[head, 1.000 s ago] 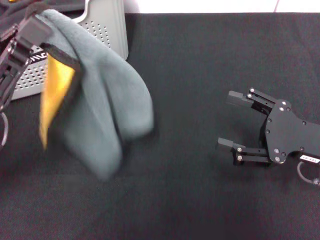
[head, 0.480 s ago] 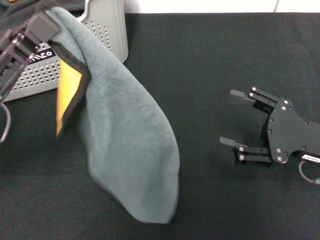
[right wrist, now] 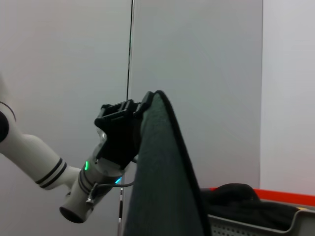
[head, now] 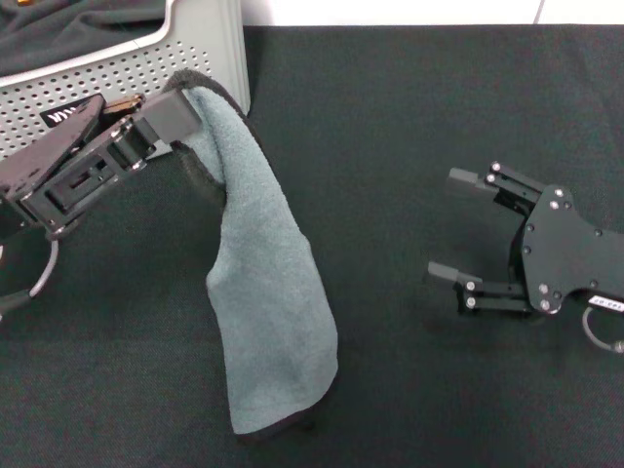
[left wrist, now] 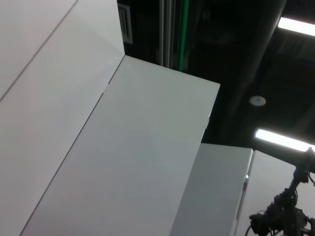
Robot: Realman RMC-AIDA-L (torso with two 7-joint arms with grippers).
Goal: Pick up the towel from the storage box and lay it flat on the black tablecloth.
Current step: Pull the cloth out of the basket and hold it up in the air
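Observation:
My left gripper (head: pixel 180 122) is shut on one end of the grey-green towel (head: pixel 268 292), which hangs down in a long fold with its lower end touching the black tablecloth (head: pixel 409 127). The right wrist view shows the towel (right wrist: pixel 162 182) hanging from the left gripper (right wrist: pixel 125 123). The light grey perforated storage box (head: pixel 127 68) stands at the far left, just behind the left gripper. My right gripper (head: pixel 448 226) is open and empty, well above the tablecloth to the right of the towel.
A darker charcoal cloth (head: pixel 68 29) lies inside the storage box; it also shows in the right wrist view (right wrist: pixel 246 199). The left wrist view shows mostly white panels and ceiling lights.
My left gripper has come down and to the right, away from the box, with the towel. The towel now hangs narrower, its lower end on the tablecloth, its yellow side hidden. The right arm has barely moved.

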